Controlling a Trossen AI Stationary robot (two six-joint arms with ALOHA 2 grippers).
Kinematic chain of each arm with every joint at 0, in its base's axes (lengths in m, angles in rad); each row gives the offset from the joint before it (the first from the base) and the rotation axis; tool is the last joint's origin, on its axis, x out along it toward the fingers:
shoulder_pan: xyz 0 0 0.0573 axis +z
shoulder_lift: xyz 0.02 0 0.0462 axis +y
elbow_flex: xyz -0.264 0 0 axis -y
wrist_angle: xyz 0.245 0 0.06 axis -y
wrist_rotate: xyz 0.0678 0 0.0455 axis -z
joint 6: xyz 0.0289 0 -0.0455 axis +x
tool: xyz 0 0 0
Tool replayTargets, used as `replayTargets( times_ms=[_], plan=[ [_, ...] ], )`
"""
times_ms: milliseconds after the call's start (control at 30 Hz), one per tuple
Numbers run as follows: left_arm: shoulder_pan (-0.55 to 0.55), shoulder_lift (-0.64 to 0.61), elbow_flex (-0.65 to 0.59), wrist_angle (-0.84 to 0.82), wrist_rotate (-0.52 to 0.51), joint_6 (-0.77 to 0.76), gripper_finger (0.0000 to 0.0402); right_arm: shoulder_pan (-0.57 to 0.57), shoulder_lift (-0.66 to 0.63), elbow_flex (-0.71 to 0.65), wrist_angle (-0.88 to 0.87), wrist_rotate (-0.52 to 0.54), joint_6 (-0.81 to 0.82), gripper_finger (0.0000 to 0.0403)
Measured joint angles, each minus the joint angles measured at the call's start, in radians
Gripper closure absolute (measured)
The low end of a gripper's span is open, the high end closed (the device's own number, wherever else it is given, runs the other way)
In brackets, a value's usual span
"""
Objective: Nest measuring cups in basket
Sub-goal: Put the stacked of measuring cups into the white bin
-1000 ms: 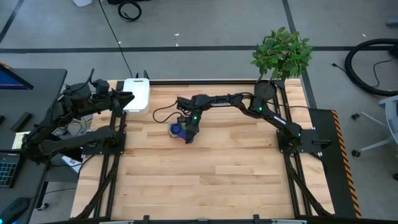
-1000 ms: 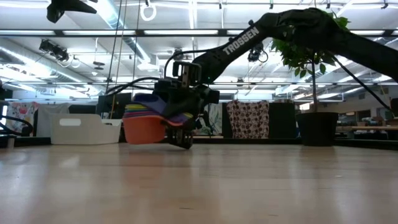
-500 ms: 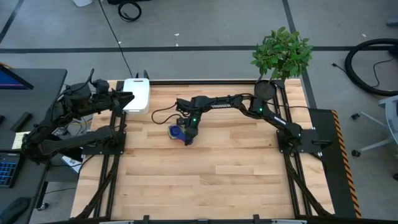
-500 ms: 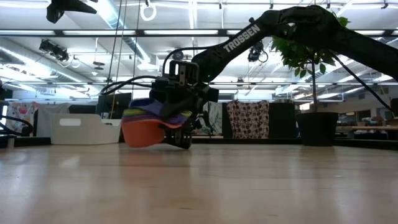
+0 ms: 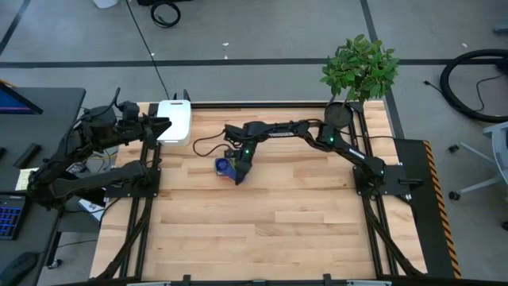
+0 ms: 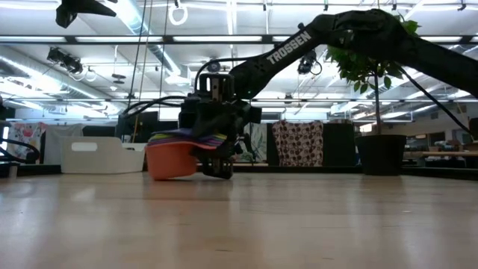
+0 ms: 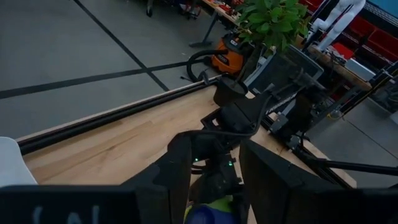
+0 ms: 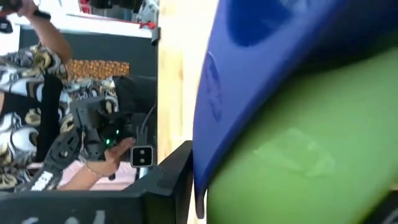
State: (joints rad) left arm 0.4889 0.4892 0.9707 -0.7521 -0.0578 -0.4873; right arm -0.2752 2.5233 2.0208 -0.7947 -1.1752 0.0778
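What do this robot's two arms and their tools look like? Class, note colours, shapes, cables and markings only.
Both arms are dark, slim and jointed. The right arm carries white TROSSEN lettering, a looping black cable and a small green light near its tool. The left tool has two flat, dark, blocky fingers.

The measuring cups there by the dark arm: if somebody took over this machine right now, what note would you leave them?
Right gripper: down at the nested stack of measuring cups in the middle of the table; whether its fingers grip or have let go cannot be told.
Left gripper: waiting at the table's far left edge beside the basket, fingers apart, holding nothing.
Cups: stacked together, orange one at the bottom resting on the table, dark blue one on top.
Done: the cups look nested.
Left: the stack is not in the white basket yet; it likely needs carrying over and setting inside.
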Motion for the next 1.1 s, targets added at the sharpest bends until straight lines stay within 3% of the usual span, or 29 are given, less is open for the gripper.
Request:
replayTargets(
  times_ms=[367, 767, 933, 1100],
  plan=[
    [0.000, 0.000, 0.000, 0.000, 0.026, 0.002, 0.0260, -0.065, 0.000, 0.037, -0.111, 0.015, 0.034, 0.0275],
    [0.000, 0.000, 0.000, 0.000, 0.030, 0.003, 0.0260, -0.060, -0.043, 0.038, -0.245, -0.014, -0.140, 0.0275],
    [0.000, 0.000, 0.000, -0.001, 0.030, 0.003, 0.0260, -0.064, -0.091, 0.039, -0.253, 0.040, -0.151, 0.0275],
    [0.000, 0.000, 0.000, -0.001, 0.030, 0.003, 0.0260, -0.073, -0.104, 0.040, -0.257, 0.196, -0.154, 0.0275]
  ],
)
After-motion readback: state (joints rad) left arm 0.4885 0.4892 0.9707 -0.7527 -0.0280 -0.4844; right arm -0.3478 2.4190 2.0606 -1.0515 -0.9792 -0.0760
